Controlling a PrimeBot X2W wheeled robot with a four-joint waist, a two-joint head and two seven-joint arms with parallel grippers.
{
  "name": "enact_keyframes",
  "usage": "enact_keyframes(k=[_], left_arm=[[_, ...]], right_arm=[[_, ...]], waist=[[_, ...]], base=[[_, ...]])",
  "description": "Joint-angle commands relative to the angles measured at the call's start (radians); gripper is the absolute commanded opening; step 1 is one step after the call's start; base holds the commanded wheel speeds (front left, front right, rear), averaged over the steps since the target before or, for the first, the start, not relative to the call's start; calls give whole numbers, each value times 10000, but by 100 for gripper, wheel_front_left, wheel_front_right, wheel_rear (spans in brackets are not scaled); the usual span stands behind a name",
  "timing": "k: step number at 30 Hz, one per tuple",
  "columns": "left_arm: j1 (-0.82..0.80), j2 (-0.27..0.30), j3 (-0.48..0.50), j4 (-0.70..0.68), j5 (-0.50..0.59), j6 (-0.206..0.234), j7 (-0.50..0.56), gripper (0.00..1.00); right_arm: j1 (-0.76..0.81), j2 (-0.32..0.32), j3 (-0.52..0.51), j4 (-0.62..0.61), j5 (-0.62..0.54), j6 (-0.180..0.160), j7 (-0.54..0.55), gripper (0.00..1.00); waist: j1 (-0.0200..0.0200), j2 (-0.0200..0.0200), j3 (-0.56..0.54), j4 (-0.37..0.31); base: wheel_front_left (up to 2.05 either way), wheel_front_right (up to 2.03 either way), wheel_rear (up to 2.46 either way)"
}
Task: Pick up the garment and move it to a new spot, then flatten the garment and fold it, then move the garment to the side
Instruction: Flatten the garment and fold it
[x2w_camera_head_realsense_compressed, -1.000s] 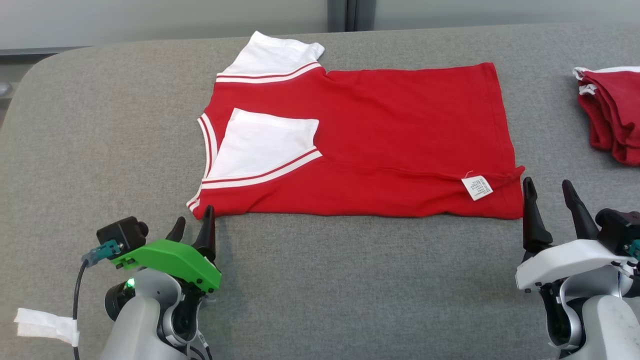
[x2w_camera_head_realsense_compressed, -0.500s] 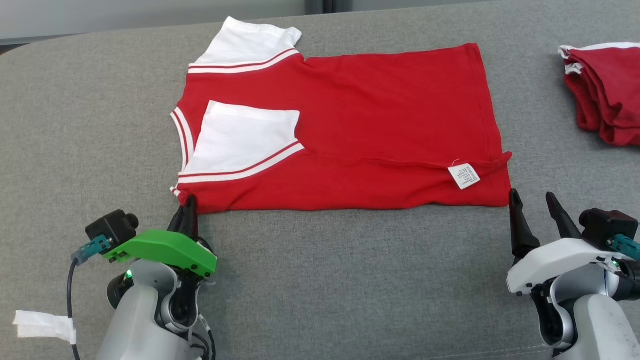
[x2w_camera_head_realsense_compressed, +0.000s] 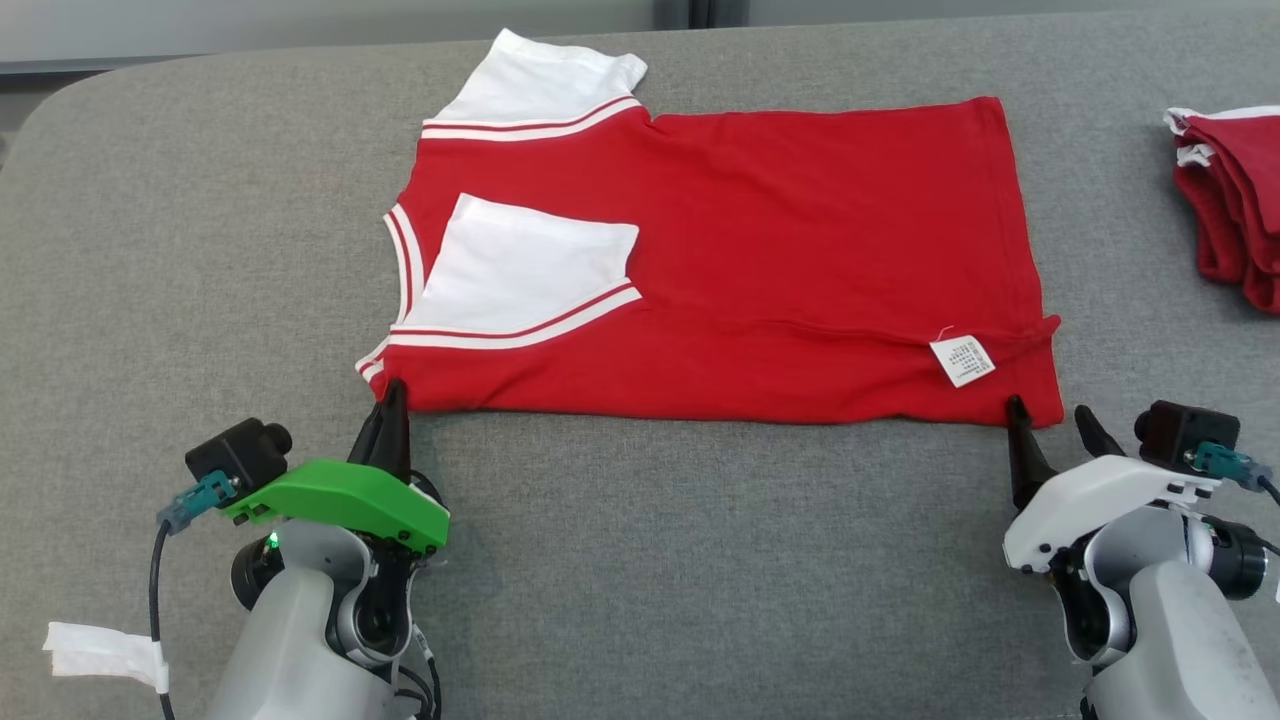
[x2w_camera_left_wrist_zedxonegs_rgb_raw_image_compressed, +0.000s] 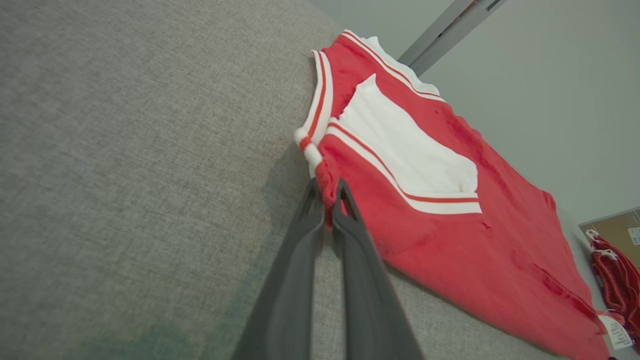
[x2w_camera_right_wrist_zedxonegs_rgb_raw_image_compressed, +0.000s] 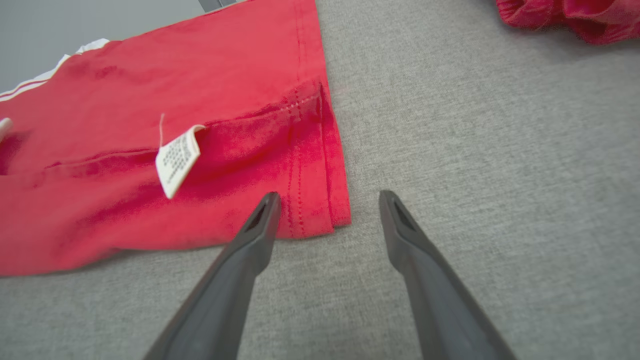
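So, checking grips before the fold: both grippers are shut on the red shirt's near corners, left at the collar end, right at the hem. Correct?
Not quite. The left gripper is shut on the red shirt at the collar end, but the right gripper is open, jaws either side of the hem corner; the right wrist view shows it.

Bright, even, diffuse light. A soft shadow edges the red-and-white knit shirt (x2w_camera_left_wrist_zedxonegs_rgb_raw_image_compressed: 450, 235) on the grey woven fabric surface (x2w_camera_left_wrist_zedxonegs_rgb_raw_image_compressed: 125, 150). Wrist views wide-angle, slightly soft.

Red garment (x2w_camera_head_realsense_compressed: 800, 250) w/ white sleeves, flat, near side folded over.
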Motion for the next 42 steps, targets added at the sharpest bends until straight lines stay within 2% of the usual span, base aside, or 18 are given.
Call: enact_keyframes(k=[1, 2, 4, 5, 6, 7, 9, 14, 20, 24, 30, 34, 38, 39, 40, 41, 42], left_arm=[[22, 20, -33, -40, -30, -50, -95, 0], [36, 18, -72, -61, -47, -57, -106, 0], [82, 15, -153, -87, -66, -54, -154, 0], [108, 13, -205, -104, -71, -70, -185, 0], [130, 12, -231, -121, -94, -79, -184, 0], [153, 12, -267, -142, -114, -80, -201, 0], [195, 12, -321, -212, -129, -76, -235, 0], [416, 56, -415, -589, -69, -32, -293, 0], [1170, 164, -507, -1670, -10, 183, -182, 0], [2049, 257, -499, -2879, -29, 559, 19, 0], [3757, 478, -686, -4614, 41, 1446, 776, 0], [4594, 475, -761, -5129, -86, 1847, 1095, 0], [4966, 417, -924, -5198, -135, 2091, 1331, 0], [4996, 410, -943, -5194, -103, 2121, 1310, 7], [5020, 409, -974, -5202, -61, 2170, 1298, 41], [5035, 415, -1000, -5211, -28, 2176, 1287, 95], [5036, 461, -979, -5243, 30, 2224, 1251, 100]], right_arm=[[-228, -22, 71, 260, -35, -12, -27, 100], [-316, -22, 101, 442, -22, -12, 1, 100], [-482, -28, 112, 796, 2, -12, 20, 70], [-555, -25, 111, 983, -6, -12, 17, 48], [-605, -22, 114, 1134, -60, -12, 67, 42], [-695, -22, 86, 1258, -143, -12, 51, 22], [-825, -22, 33, 1429, -297, -12, 5, 0], [-985, -26, -120, 1310, -301, -12, 45, 0], [-343, -150, -263, 218, 208, -12, 478, 0], [512, -263, -232, -1048, 679, -12, 1171, 0], [2008, -292, -347, -2852, 1002, -12, 2174, 0], [2567, -136, -585, -3157, 1103, -12, 2312, 0], [2777, -75, -687, -2934, 1167, -12, 2141, 0], [2801, -66, -712, -2872, 1138, -12, 2070, 2], [2834, -51, -741, -2789, 1106, -14, 2009, 30], [2857, -42, -732, -2747, 1096, -12, 1962, 78], [2863, -35, -712, -2724, 1095, -12, 1918, 100]], waist=[[0, 0, -30, 58], [0, 0, -40, 72], [0, 0, -78, 106], [0, 0, -113, 124], [0, 0, -138, 134], [0, 0, -171, 142], [0, 0, -265, 155], [0, 0, -552, 222], [0, 0, -955, 325], [0, 0, -1125, 335], [0, 0, -1168, 261], [0, 0, -1097, 212], [0, 0, -1016, 185], [0, 0, -1005, 182], [0, 0, -996, 179], [0, 0, -988, 173], [0, 0, -977, 165]], base=[[0, 0, 0], [0, 0, 0], [0, 0, 0], [0, 0, 0], [0, 0, 0], [0, 0, 0], [0, 0, 0], [0, 0, 0], [0, 0, 0], [0, 0, 0], [0, 0, 0], [0, 0, 0], [0, 0, 0], [0, 0, 0], [0, 0, 0], [0, 0, 0], [0, 0, 0]])
